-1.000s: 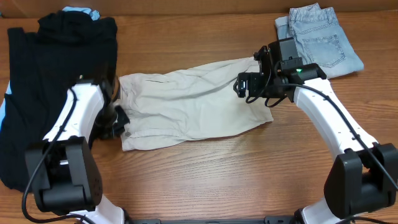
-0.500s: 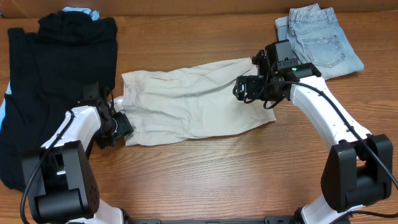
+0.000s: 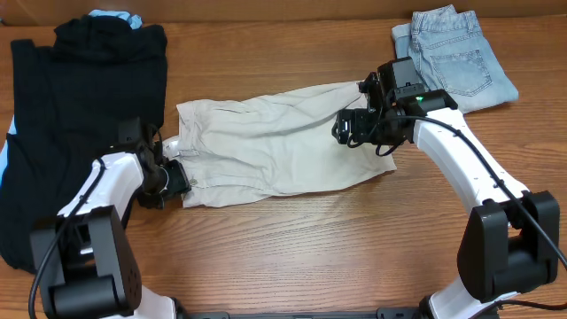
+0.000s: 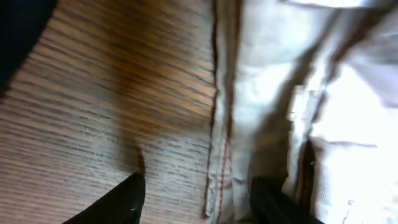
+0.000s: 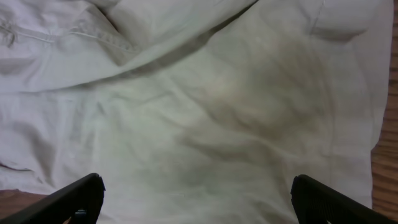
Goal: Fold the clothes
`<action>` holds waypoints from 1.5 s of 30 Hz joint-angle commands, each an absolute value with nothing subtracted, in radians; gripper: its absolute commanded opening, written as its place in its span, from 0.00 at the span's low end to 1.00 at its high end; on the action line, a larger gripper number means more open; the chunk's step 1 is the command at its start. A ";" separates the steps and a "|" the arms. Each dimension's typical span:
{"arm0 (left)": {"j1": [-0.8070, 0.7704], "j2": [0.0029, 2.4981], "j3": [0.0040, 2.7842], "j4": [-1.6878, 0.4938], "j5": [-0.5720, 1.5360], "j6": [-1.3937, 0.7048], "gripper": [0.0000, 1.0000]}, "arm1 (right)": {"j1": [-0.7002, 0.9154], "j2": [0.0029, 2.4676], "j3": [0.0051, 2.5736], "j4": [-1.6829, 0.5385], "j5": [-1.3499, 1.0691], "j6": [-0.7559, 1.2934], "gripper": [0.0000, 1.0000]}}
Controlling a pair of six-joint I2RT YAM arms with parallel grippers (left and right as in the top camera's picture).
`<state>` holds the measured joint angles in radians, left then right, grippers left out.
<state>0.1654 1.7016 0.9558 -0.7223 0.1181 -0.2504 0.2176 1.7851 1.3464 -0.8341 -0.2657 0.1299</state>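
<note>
The cream-beige shorts lie spread and wrinkled across the middle of the table, long side left to right. My left gripper is low at their lower-left corner. In the left wrist view its jaws are open and straddle the stitched edge of the shorts, one finger over bare wood and one over cloth. My right gripper hovers over the shorts' right end. In the right wrist view its jaws are wide open, with only cream cloth below them and nothing held.
A big black garment covers the table's left side, right beside my left arm. Folded light-blue denim shorts lie at the back right, behind my right arm. Bare wooden table stretches along the front.
My left arm has dropped lower and its gripper has settled at the shorts' lower-left corner. The shorts' left edge has shifted slightly right. The right gripper has barely moved.
</note>
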 commanded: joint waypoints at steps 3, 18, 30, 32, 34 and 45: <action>0.164 1.593 0.985 -0.699 0.181 -0.165 0.63 | 0.223 1.785 1.347 -0.841 -0.274 0.123 1.00; 0.164 1.689 0.978 -0.570 0.297 -0.109 0.63 | 0.223 1.785 1.347 -0.863 -0.274 0.126 0.99; 0.195 1.588 0.978 -0.591 0.375 -0.096 0.66 | 0.223 1.785 1.347 -0.870 -0.252 0.126 0.99; 0.202 1.596 0.977 -0.590 0.376 -0.081 0.66 | 0.223 1.785 1.347 -0.870 -0.252 0.126 1.00; 0.207 1.597 0.977 -0.590 0.394 -0.076 0.65 | 0.223 1.785 1.347 -0.870 -0.252 0.126 0.99; 0.219 1.645 0.977 -0.543 0.337 -0.054 0.67 | 0.223 1.785 1.346 -0.871 -0.252 0.126 0.99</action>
<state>0.2115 1.6096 0.9638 -0.5629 0.3668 -0.0879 0.2176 1.7851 1.3460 -0.8749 -0.2573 0.1303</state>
